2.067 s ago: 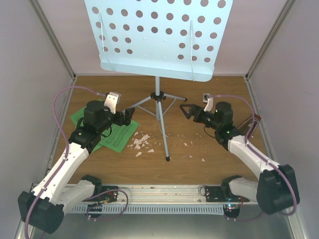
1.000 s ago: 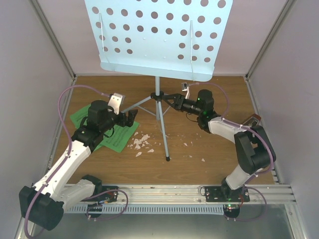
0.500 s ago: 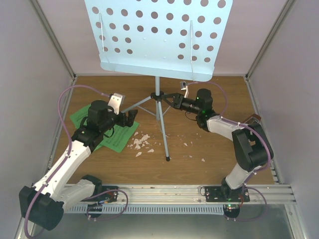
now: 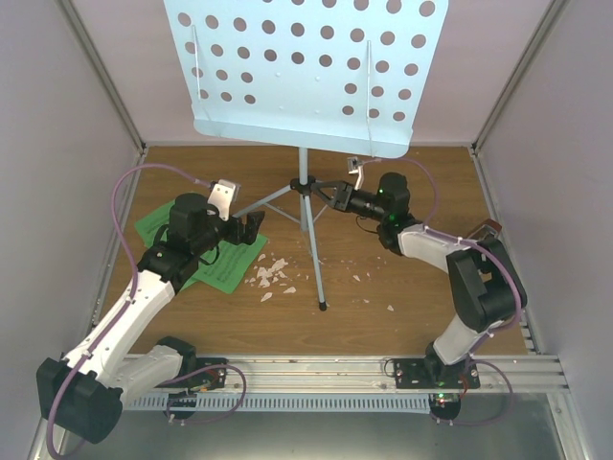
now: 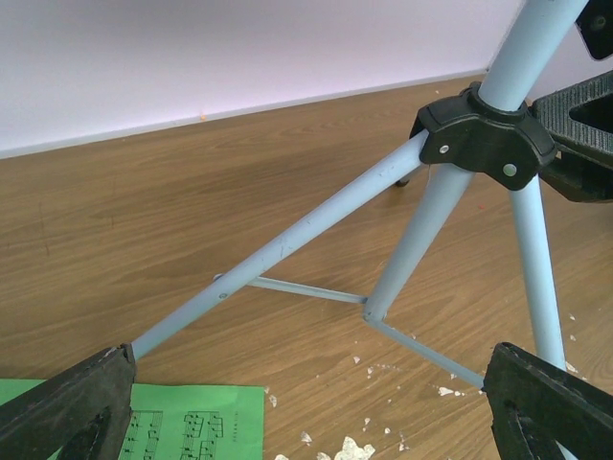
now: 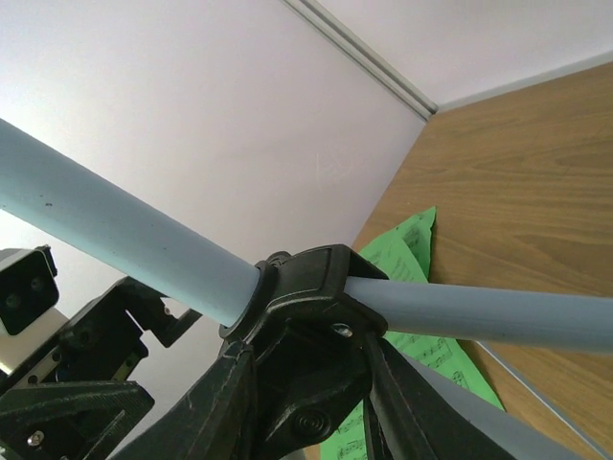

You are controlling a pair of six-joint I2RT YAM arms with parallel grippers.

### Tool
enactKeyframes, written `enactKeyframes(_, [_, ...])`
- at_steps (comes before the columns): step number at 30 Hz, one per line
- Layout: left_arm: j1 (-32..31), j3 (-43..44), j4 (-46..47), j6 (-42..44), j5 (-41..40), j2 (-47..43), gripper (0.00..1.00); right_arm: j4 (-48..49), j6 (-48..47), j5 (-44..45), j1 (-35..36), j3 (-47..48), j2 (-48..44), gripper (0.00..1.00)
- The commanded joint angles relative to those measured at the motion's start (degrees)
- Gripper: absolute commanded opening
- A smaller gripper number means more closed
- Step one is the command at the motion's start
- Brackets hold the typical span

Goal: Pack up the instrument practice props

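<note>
On wood-grain tabletop (image 4: 239, 321) btwn pale lilac walls, found music stand (image 4: 305, 77) upright at centre-back w/ tripod legs spread. Also green sheet-music pages (image 4: 230, 268) flat at left, white crumbs (image 4: 271, 273) just right of them, and reddish-brown metronome (image 4: 490, 230) by R wall, partly hidden behind R arm. Saw right gripper (image 4: 320, 190) clamped on stand's black tripod hub (image 5: 479, 139), fingers (image 6: 206, 402) pressed to both sides of it. Noted left gripper (image 4: 253, 226) spread wide & empty above pages' edge, facing nearest leg, not touching it.
</note>
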Motion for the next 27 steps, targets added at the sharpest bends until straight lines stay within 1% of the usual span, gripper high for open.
enactKeyframes(1, [-0.61,0.73,1.78,0.02,-0.50,0.20,0.99,1.37,-6.01,-0.22,0.33,-2.64,-2.44,0.27])
enactKeyframes(6, [-0.58,0.73,1.73,0.03,-0.45,0.25,0.99,5.20,-10.18,-0.62,0.34,-4.98,-3.41,0.27])
enactKeyframes(11, [-0.56,0.74,1.74,0.02,-0.47,0.38,0.99,8.71,-12.14,-2.85,0.28,-5.90,-3.27,0.27])
enactKeyframes(15, [-0.60,0.74,1.66,0.03,-0.47,0.46,0.99,9.71,-15.24,-3.83,0.29,-6.30,-3.17,0.27])
enactKeyframes(18, [-0.58,0.73,1.70,0.02,-0.49,0.46,0.99,9.15,-18.87,-4.10,0.33,-6.71,-3.17,0.26])
enactKeyframes(20, [-0.64,0.68,1.67,0.03,-0.41,0.43,0.99,8.87,-20.72,-4.91,0.35,-6.93,-3.20,0.22])
enactKeyframes(23, [-0.66,0.73,1.69,0.03,-0.47,0.55,0.99,9.02,-23.42,-5.49,0.34,-7.45,-3.34,0.20])
enactKeyframes(27, [-0.66,0.73,1.69,0.03,-0.43,0.64,0.99,4.43,-29.84,-4.29,0.39,-7.14,-3.63,0.16])
